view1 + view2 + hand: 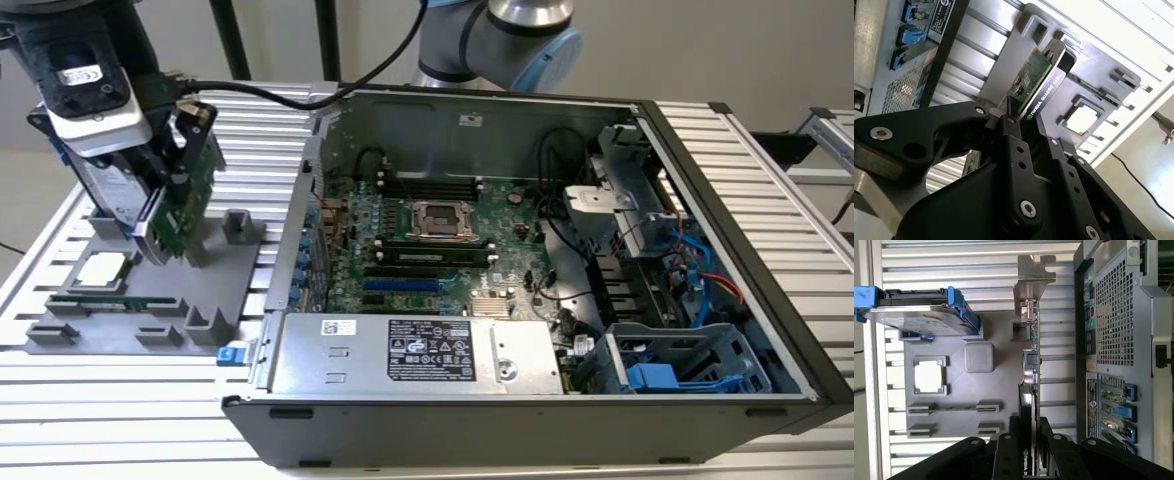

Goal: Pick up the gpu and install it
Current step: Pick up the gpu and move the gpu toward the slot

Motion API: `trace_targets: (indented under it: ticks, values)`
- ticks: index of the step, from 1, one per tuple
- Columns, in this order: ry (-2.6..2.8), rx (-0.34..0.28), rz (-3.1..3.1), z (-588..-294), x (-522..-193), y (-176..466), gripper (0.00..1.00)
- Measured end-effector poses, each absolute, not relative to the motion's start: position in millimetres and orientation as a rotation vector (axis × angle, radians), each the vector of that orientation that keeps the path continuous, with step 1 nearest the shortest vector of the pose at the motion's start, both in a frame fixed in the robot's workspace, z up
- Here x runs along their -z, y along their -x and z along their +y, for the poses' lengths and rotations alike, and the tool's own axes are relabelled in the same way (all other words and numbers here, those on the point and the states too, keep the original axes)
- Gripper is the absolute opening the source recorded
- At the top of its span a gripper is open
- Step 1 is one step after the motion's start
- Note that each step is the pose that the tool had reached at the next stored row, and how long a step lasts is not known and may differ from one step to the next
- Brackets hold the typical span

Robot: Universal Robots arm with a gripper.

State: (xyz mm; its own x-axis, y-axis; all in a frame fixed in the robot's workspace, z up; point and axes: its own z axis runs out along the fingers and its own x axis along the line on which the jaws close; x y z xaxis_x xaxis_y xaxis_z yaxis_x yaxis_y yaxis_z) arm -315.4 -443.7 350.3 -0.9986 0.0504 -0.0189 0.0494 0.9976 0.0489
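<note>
Claw (1032,441) grips gpu (1031,365) (upright) | over grey tray (999,375) | slatted metal table (954,265)

Robotics lab bench, not production. Slatted aluminium counter (107,400), industrial robot arm (514,40) at the far side, open PC tower (467,430) on its side, grey fixture tray (254,265) left of it holding loose components.

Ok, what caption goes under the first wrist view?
Black gripper grips the thin green-and-black gpu card edge-on, grey plastic parts tray behind.
</note>
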Motion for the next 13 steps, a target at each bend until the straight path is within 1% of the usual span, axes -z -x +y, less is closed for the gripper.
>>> trace_targets:
  ticks: [13]
  values:
    - [-0.078, -0.076, 3.120, -443.7, -360.2, 315.4, 0.00]
